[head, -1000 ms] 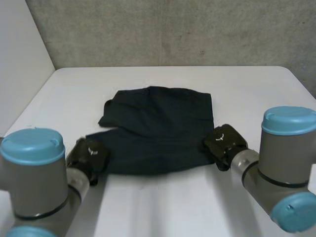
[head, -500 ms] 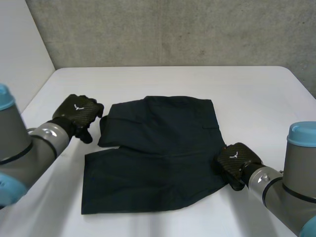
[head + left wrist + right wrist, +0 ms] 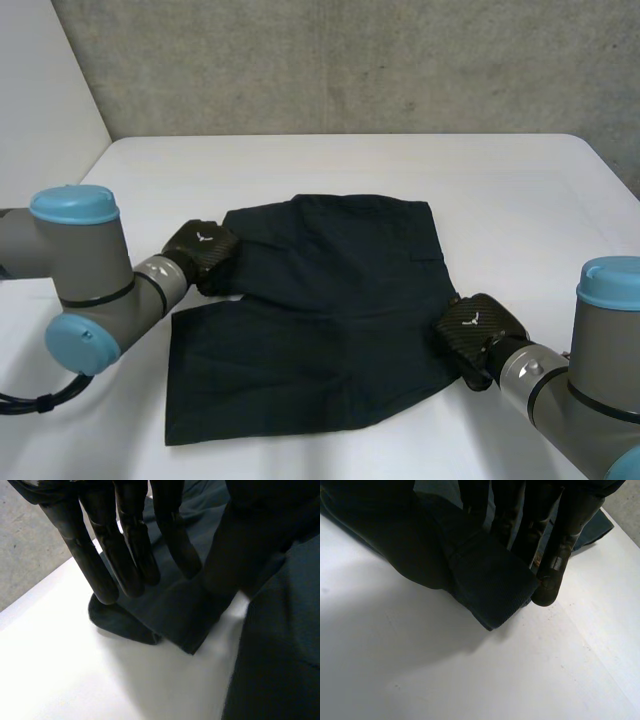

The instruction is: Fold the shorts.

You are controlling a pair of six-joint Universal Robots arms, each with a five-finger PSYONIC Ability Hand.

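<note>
The dark shorts (image 3: 320, 310) lie spread on the white table (image 3: 500, 190), with a small fold turned over at their far left. My left hand (image 3: 200, 250) is at that left edge. In its wrist view the fingers (image 3: 100, 565) and thumb stand on either side of the folded cloth (image 3: 190, 625), not yet pinching it. My right hand (image 3: 475, 330) is at the near right corner of the shorts. In the right wrist view its fingers (image 3: 565, 540) hold a doubled flap of the cloth (image 3: 485, 580) just above the table.
A grey concrete wall (image 3: 350, 60) runs behind the table's far edge. Bare white table surrounds the shorts on the far side and at both sides.
The shorts were drawn toward me and spread flat. My left hand let go at the near left corner, swung out left, and came back onto the left fold. My right hand kept its corner.
</note>
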